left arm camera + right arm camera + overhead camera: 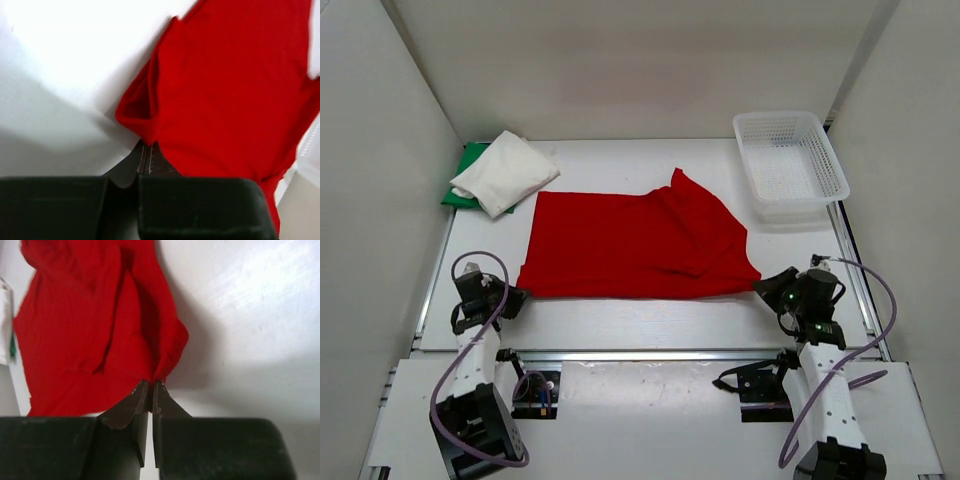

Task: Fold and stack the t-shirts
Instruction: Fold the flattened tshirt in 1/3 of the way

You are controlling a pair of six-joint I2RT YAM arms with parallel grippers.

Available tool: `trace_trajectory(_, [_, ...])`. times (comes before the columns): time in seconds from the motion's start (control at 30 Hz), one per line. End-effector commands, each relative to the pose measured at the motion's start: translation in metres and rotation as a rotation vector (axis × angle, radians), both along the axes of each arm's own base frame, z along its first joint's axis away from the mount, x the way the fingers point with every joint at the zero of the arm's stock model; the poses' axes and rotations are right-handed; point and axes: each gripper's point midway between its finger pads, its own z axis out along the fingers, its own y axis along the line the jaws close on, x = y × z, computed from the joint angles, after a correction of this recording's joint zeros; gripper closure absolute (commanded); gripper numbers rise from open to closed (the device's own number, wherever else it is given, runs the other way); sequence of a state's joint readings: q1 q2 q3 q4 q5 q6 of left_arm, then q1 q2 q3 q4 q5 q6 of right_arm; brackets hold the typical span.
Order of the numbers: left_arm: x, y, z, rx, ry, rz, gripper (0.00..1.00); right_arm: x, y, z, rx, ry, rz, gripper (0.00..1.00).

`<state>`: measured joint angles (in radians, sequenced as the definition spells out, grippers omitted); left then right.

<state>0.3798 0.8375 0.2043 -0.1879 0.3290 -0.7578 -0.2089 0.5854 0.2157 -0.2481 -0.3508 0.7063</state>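
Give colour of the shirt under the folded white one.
Bright green: the green shirt peeks out beneath the white shirt. Top external view shows it best.

Green shirt point(460, 193) mostly under white shirt point(507, 172) (only edges visible)

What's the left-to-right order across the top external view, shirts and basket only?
green t-shirt (mostly under the white one) → white t-shirt → red t-shirt → mesh basket
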Motion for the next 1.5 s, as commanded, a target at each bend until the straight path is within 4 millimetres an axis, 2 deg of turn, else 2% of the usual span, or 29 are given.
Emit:
trace_trajectory(0.0, [-0.043, -0.009, -0.029, 0.010, 0.171, -0.037, 0.96, -0.029, 0.005, -0.017, -0.012, 0.137, -0.002, 1.00])
trace_trajectory(0.07, [-0.039, -0.011, -0.022, -0.001, 0.154, -0.039, 0.69, -0.026, 0.010, -0.002, -0.035, 0.099, 0.008, 0.92])
trace_trajectory(0.1, [-0.034, -0.009, -0.012, -0.008, 0.137, -0.035, 0.60, -0.027, 0.004, 0.002, -0.049, 0.096, -0.020, 0.77])
trace_trajectory(0.13, [-0.031, -0.009, -0.008, 0.004, 0.130, -0.050, 0.58, -0.023, 0.005, 0.007, -0.049, 0.071, -0.011, 0.66])
trace_trajectory(0.17, [-0.025, -0.004, 0.002, 0.027, 0.129, -0.052, 0.53, -0.023, 0.006, 0.009, -0.060, 0.066, 0.006, 0.61])
trace_trajectory(0.2, [-0.016, 0.000, 0.016, 0.043, 0.112, -0.047, 0.50, -0.019, 0.004, 0.018, -0.073, 0.042, 0.005, 0.59])
trace_trajectory(0.23, [-0.013, 0.001, 0.019, 0.056, 0.112, -0.065, 0.48, -0.015, 0.002, 0.025, -0.093, 0.019, 0.004, 0.54])
trace_trajectory(0.3, [0.004, 0.002, 0.049, 0.088, 0.049, -0.094, 0.46, -0.005, 0.000, 0.043, -0.147, -0.032, 0.035, 0.49])
trace_trajectory(0.37, [0.023, -0.007, 0.071, 0.112, -0.054, -0.142, 0.44, 0.008, 0.008, 0.053, -0.160, -0.081, 0.086, 0.57])
trace_trajectory(0.4, [0.029, -0.013, 0.078, 0.098, -0.095, -0.165, 0.44, 0.010, 0.014, 0.043, -0.152, -0.040, 0.116, 0.63])
trace_trajectory(0.47, [0.037, -0.030, 0.087, 0.077, -0.183, -0.222, 0.42, 0.027, 0.032, 0.050, -0.151, -0.075, 0.186, 0.89])
trace_trajectory(0.5, [0.041, -0.037, 0.091, 0.064, -0.228, -0.235, 0.40, 0.031, 0.046, 0.042, -0.153, -0.038, 0.238, 0.99])
trace_trajectory(0.53, [0.040, -0.046, 0.088, 0.068, -0.238, -0.255, 0.41, 0.041, 0.048, 0.049, -0.180, -0.058, 0.249, 1.00])
trace_trajectory(0.57, [0.047, -0.057, 0.099, 0.084, -0.302, -0.276, 0.43, 0.047, 0.064, 0.036, -0.183, -0.010, 0.304, 1.00])
trace_trajectory(0.6, [0.047, -0.076, 0.102, 0.075, -0.319, -0.322, 0.45, 0.055, 0.068, 0.038, -0.187, -0.031, 0.310, 1.00])
trace_trajectory(0.63, [0.048, -0.082, 0.103, 0.092, -0.329, -0.323, 0.55, 0.053, 0.078, 0.030, -0.177, -0.013, 0.343, 1.00])
trace_trajectory(0.67, [0.046, -0.107, 0.110, 0.095, -0.373, -0.393, 0.60, 0.058, 0.086, 0.033, -0.170, -0.039, 0.371, 1.00])
trace_trajectory(0.7, [0.047, -0.129, 0.121, 0.101, -0.432, -0.431, 0.70, 0.060, 0.092, 0.029, -0.179, -0.038, 0.392, 1.00])
trace_trajectory(0.73, [0.048, -0.135, 0.120, 0.122, -0.441, -0.427, 0.80, 0.058, 0.099, 0.021, -0.195, -0.020, 0.424, 1.00])
trace_trajectory(0.8, [0.039, -0.180, 0.133, 0.117, -0.505, -0.554, 0.85, 0.054, 0.104, 0.013, -0.207, 0.001, 0.450, 1.00])
trace_trajectory(0.87, [0.033, -0.210, 0.116, 0.109, -0.463, -0.662, 0.86, 0.050, 0.107, 0.006, -0.197, 0.010, 0.474, 1.00])
trace_trajectory(0.93, [0.030, -0.237, 0.111, 0.087, -0.467, -0.749, 0.85, 0.048, 0.112, -0.001, -0.189, 0.015, 0.492, 1.00])
trace_trajectory(1.0, [0.028, -0.251, 0.086, 0.077, -0.405, -0.802, 0.85, 0.049, 0.115, -0.006, -0.169, 0.033, 0.511, 1.00])
trace_trajectory(1.03, [0.029, -0.255, 0.085, 0.072, -0.408, -0.812, 0.85, 0.050, 0.115, -0.008, -0.162, 0.044, 0.510, 1.00])
trace_trajectory(1.07, [0.029, -0.258, 0.074, 0.058, -0.382, -0.821, 0.85, 0.046, 0.118, -0.015, -0.168, 0.064, 0.525, 1.00])
trace_trajectory(1.1, [0.029, -0.257, 0.063, 0.054, -0.358, -0.831, 0.84, 0.050, 0.121, -0.009, -0.161, 0.046, 0.528, 1.00])
trace_trajectory(1.13, [0.031, -0.259, 0.059, 0.032, -0.349, -0.828, 0.84, 0.050, 0.122, -0.012, -0.171, 0.057, 0.531, 1.00])
trace_trajectory(1.33, [0.024, -0.266, 0.048, 0.024, -0.337, -0.861, 0.83, 0.047, 0.135, -0.019, -0.170, 0.084, 0.573, 1.00])
trace_trajectory(1.47, [0.025, -0.253, 0.037, 0.014, -0.311, -0.828, 0.83, 0.050, 0.139, -0.029, -0.156, 0.118, 0.588, 1.00])
